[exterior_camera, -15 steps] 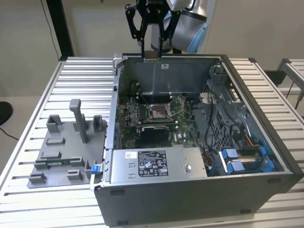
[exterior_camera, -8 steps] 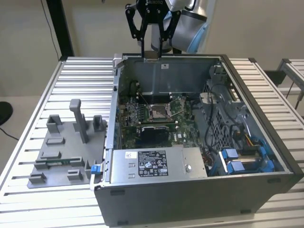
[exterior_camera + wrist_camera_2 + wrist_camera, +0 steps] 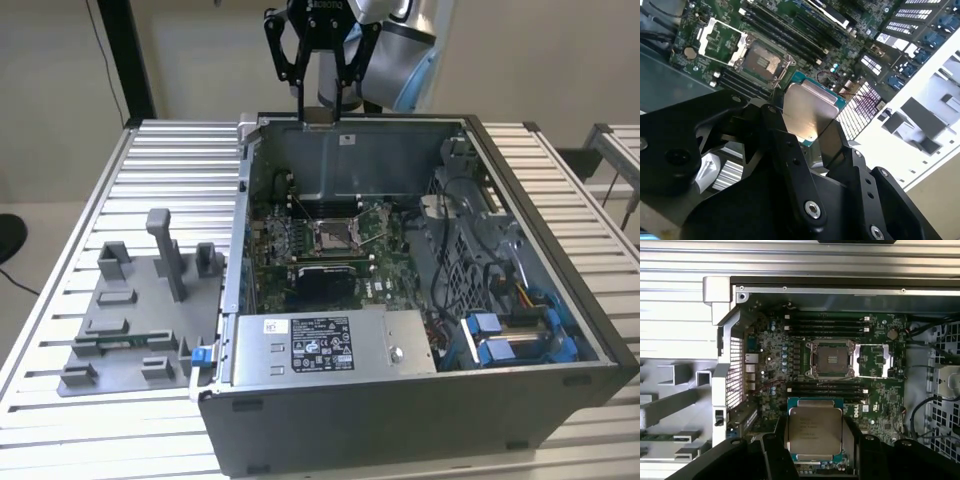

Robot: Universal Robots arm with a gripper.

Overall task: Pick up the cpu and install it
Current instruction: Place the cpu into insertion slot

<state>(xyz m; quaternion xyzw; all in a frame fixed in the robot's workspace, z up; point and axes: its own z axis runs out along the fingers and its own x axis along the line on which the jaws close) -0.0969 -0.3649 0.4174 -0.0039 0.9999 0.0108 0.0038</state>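
Note:
My gripper (image 3: pixel 320 110) hangs above the far wall of the open computer case (image 3: pixel 560 290), shut on the cpu. The cpu (image 3: pixel 815 432) is a flat square chip with a pale silver-grey top, held by its two side edges between the black fingers (image 3: pixel 852 440). In the second wrist view the cpu (image 3: pixel 807 112) sits at the tips of my gripper (image 3: pixel 805 125). Below it on the green motherboard lies the metal-framed socket (image 3: pixel 832 359) with a dark centre and its frame folded open. That socket (image 3: pixel 330 235) is at the middle of the board, and it also shows in the second wrist view (image 3: pixel 762 62).
A grey fixture tray (image 3: pixel 130 310) with upright blocks lies on the slatted table at the exterior view's left of the case. A power supply (image 3: pixel 320 345) fills the case's near side. Cables and blue drive brackets (image 3: pixel 500 335) crowd the exterior view's right side. Memory slots (image 3: pixel 825 322) flank the socket.

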